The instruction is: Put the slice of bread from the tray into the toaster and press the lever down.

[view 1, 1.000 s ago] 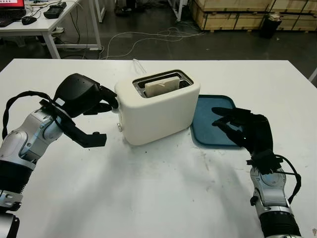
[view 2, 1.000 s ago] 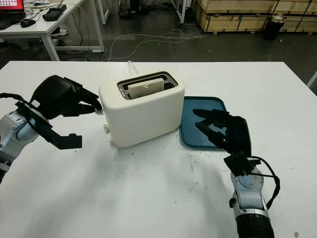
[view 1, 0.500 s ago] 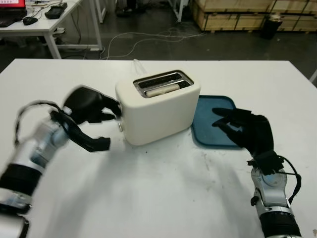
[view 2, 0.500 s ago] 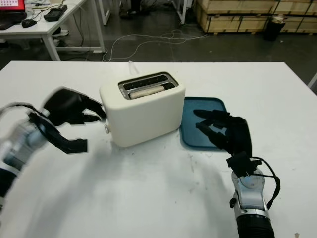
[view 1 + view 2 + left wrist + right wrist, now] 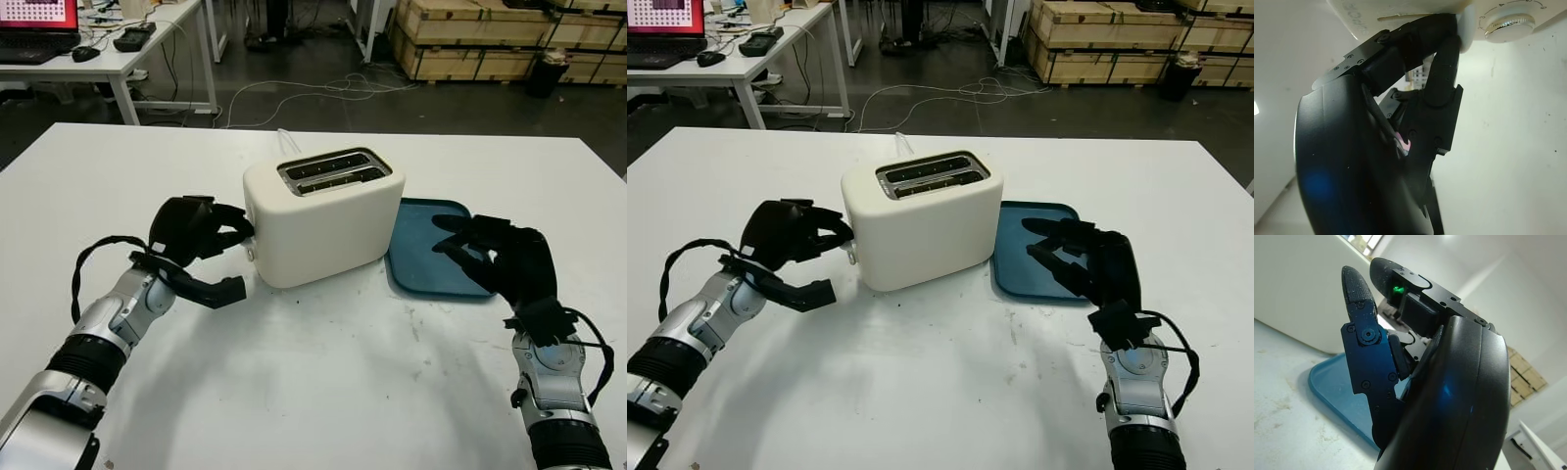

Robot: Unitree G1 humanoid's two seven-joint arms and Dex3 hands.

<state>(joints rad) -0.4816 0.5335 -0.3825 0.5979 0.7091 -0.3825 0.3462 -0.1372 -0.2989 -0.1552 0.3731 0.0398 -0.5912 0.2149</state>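
The slice of bread sits down inside the slots of the cream-white plastic toaster (image 5: 323,215), hidden from sight. The left hand (image 5: 201,230) has its curled fingers (image 5: 1442,73) pressed on the toaster's end lever (image 5: 1465,29), grasping nothing, beside a chrome dial (image 5: 1510,23) with unreadable numerals. The open right hand (image 5: 505,259) hovers over the blue plastic tray (image 5: 421,255) on the white surface (image 5: 323,382), which has bare room toward the robot.

- white table (image 5: 323,382), scuffed, with dark smudges in front of the toaster
- cream toaster (image 5: 323,220) stands near table centre, two slots facing up
- dark teal tray (image 5: 423,257) lies flat just beside the toaster, on the right-arm side
- thin white cord (image 5: 287,143) runs back from behind the toaster
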